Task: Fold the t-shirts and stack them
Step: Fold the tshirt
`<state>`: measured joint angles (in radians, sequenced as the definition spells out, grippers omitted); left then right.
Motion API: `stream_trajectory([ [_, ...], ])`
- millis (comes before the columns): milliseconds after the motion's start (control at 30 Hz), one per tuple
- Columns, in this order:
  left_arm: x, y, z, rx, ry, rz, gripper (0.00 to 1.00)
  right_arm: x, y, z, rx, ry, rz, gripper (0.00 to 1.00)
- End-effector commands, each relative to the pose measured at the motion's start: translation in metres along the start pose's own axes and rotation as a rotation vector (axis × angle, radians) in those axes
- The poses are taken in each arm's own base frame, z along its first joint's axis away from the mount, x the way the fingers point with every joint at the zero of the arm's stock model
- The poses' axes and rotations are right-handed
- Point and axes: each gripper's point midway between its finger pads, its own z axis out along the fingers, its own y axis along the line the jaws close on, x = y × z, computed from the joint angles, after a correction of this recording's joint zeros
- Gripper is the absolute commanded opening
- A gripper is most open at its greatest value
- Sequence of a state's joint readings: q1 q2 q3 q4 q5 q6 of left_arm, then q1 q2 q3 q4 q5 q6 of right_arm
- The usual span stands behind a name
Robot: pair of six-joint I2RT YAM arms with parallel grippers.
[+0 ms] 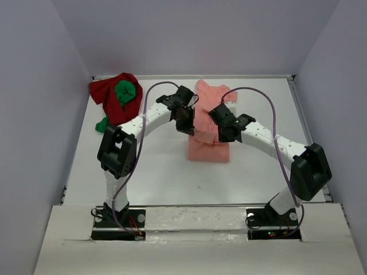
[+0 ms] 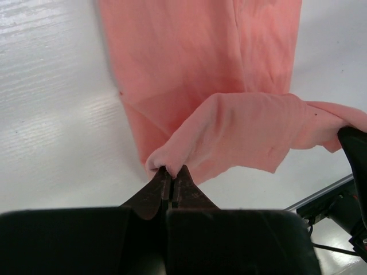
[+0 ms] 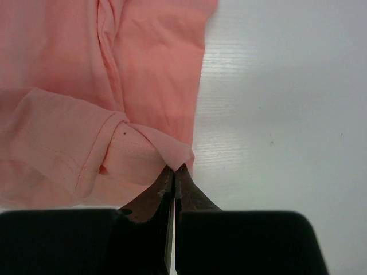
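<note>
The salmon-pink t-shirt [image 1: 209,150] lies partly folded in the middle of the tabletop [image 1: 155,177], reaching toward the far edge; the left hand [image 2: 172,173] is clamped on a pinch of cloth at its left side; the right hand [image 3: 174,170] is clamped on a fold at its right side; the pinched cloth arches over the flat layer beneath; the dark red t-shirt [image 1: 109,97] and bright green t-shirt [image 1: 125,91] sit bunched together in the far left corner.
</note>
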<state>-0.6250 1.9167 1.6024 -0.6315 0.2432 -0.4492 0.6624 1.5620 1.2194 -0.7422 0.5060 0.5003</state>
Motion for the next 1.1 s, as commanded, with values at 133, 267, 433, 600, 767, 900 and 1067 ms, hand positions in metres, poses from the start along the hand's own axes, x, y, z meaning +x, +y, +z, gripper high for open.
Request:
stream_trajectory([
  [133, -0.027, -0.003, -0.005, 0.033, -0.014, 0.043, 0.00, -0.038, 0.013, 0.018, -0.067, -0.029, -0.003, 0.00],
  [267, -0.034, -0.001, -0.001, 0.043, -0.008, 0.042, 0.00, -0.036, 0.008, 0.034, -0.031, -0.003, -0.008, 0.00],
  [433, -0.050, -0.006, -0.003, 0.050, -0.028, 0.051, 0.00, -0.043, 0.000, 0.049, -0.020, 0.012, 0.009, 0.00],
  [600, -0.064, -0.004, 0.004, 0.051, -0.027, 0.066, 0.00, -0.044, -0.001, 0.058, -0.004, 0.023, 0.008, 0.00],
  [767, -0.066, -0.005, 0.020, 0.077, 0.007, 0.079, 0.00, -0.041, 0.002, 0.063, -0.009, 0.036, -0.001, 0.00],
  [900, -0.067, -0.004, 0.032, 0.089, 0.026, 0.088, 0.00, -0.041, 0.002, 0.068, -0.011, 0.047, 0.004, 0.00],
  [1067, -0.072, -0.003, 0.041, 0.093, 0.036, 0.104, 0.00, -0.039, 0.003, 0.078, -0.003, 0.075, 0.002, 0.00],
])
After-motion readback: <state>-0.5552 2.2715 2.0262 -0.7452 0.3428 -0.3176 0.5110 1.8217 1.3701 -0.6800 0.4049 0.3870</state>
